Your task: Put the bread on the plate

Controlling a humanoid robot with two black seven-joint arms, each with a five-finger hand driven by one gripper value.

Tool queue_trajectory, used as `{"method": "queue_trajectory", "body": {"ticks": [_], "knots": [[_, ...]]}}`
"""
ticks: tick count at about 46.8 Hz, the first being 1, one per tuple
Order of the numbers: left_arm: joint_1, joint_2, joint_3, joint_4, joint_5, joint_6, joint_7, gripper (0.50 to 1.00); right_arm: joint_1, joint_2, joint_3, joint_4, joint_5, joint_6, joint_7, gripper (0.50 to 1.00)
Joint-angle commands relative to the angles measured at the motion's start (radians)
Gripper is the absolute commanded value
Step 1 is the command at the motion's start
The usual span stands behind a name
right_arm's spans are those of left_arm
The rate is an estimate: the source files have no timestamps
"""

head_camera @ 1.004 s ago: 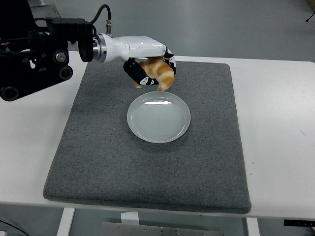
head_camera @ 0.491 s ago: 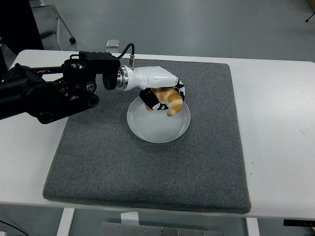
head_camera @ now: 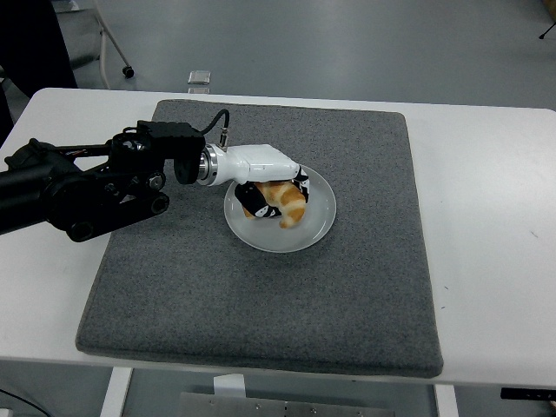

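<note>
A golden-brown croissant-shaped bread (head_camera: pixel 287 203) is held in my left hand (head_camera: pixel 276 196), whose fingers are shut on it. The hand has a white shell and black finger parts. It sits low over the pale round plate (head_camera: pixel 316 222), and the bread's lower end touches or nearly touches the plate's inside. The plate lies at the middle of a dark grey mat (head_camera: pixel 261 287). My left arm (head_camera: pixel 95 178) reaches in from the left edge. My right arm is out of view.
The grey mat covers most of the white table (head_camera: pixel 486 226). A small clear object (head_camera: pixel 199 77) lies beyond the table's far edge. A chair leg with a wheel (head_camera: pixel 124 68) stands on the floor at the back left.
My left hand has carried the bread from above the plate's far rim forward and down onto the plate. The arm has lowered toward the mat.
</note>
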Motion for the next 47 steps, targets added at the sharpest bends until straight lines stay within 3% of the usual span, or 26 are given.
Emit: {"method": "queue_trajectory", "body": {"ticks": [1,26,30,34,39,41,47], "knots": [[0.006,0.001,0.0,0.0,0.005,0.001,0.0,0.5,0.001,0.0,0.0,0.0,0.0,0.001,0.0,0.932],[0.018,0.001,0.0,0.014,0.002,0.001,-0.006,0.5,0.001,0.0,0.0,0.0,0.0,0.001,0.0,0.93],[0.018,0.001,0.0,0.014,-0.004,0.001,-0.008,0.704,-0.001,0.0,0.0,0.0,0.0,0.001,0.0,0.93],[0.02,0.001,-0.001,0.014,-0.01,0.001,-0.014,0.782,0.001,0.0,0.0,0.0,0.0,-0.001,0.0,0.93],[0.02,0.003,-0.003,0.014,-0.015,0.002,-0.019,0.96,-0.001,0.0,0.002,0.0,0.0,0.001,0.0,0.932],[0.02,0.003,-0.003,0.014,-0.015,0.002,-0.019,0.988,0.001,0.0,0.0,0.0,0.0,0.001,0.0,0.93],[0.02,0.003,-0.014,0.012,-0.026,0.002,-0.019,0.99,0.001,0.0,0.0,0.0,0.0,-0.001,0.0,0.932]]}}
